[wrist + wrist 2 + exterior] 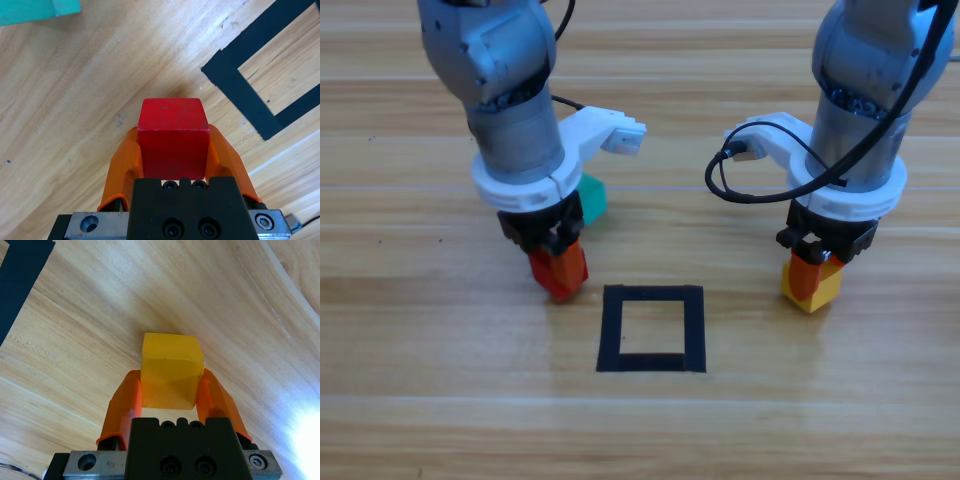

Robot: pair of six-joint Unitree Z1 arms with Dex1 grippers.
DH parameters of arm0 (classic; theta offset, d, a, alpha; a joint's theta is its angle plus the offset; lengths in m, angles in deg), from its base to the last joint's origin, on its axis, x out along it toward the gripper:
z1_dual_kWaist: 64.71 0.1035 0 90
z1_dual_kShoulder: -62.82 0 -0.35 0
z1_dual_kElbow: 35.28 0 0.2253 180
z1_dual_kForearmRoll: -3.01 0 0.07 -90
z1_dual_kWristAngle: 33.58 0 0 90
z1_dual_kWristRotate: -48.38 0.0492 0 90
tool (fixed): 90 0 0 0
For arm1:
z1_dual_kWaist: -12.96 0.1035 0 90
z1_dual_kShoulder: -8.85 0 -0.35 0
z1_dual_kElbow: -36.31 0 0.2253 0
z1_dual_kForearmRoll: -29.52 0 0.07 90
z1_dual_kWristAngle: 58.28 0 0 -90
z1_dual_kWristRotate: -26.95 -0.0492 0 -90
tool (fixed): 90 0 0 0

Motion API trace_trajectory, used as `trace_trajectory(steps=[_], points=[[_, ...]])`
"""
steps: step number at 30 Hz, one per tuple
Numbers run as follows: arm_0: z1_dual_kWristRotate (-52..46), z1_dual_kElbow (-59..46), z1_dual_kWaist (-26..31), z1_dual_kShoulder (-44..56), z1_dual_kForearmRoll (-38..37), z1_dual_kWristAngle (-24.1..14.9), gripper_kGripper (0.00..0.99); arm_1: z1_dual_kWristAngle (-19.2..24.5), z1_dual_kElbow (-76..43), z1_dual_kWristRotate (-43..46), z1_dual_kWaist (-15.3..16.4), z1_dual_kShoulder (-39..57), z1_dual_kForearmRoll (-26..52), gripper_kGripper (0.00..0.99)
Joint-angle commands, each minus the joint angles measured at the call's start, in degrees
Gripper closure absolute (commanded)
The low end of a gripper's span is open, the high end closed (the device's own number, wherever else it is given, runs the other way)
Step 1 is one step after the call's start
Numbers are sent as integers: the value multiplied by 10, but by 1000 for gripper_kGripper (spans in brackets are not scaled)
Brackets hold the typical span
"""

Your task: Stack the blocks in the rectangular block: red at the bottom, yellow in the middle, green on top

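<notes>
Red cube (558,272) is clamped between the jaws of the left gripper (558,262), just left of the tape square (652,329) and outside it. In the left wrist view the same cube (173,145) is seen pinched on both side faces by the orange jaws of that gripper (173,155), with the tape outline (260,75) up and to the right. Whether the cube is resting on the table (420,400) or held just above it cannot be told.

Yellow cube (812,282) is gripped by the right gripper (814,265), to the right of the square and apart from it. In the right wrist view the yellow cube (171,376) is held tight between the jaws of its gripper (170,390); a strip of tape (20,275) is visible at the upper left corner.

Green cube (592,198) is left on the table behind the left arm, partly hidden by it, above and left of the square. Its edge (37,10) is seen at the top left of the left wrist view. It is touched by neither gripper.

Square interior is bare wood.
</notes>
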Motion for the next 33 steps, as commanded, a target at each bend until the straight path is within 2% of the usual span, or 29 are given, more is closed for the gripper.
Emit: trace_trajectory(steps=[1,5,16,22,26,33], points=[[-59,1,10,39,7,4,990,5,-9,-7,-3,39,-20,975],[-110,-2,-3,69,7,-9,990,1,-10,-14,-18,45,-23,975],[-233,21,-47,75,37,-26,990,1,-18,-14,-22,48,-23,975],[-303,39,-83,52,62,-33,990,0,-19,-14,-24,48,-23,975],[-336,104,-107,13,107,-35,990,0,-18,-14,-24,47,-23,975],[-374,141,-132,-25,119,-35,990,1,-18,-13,-24,44,-23,975]])
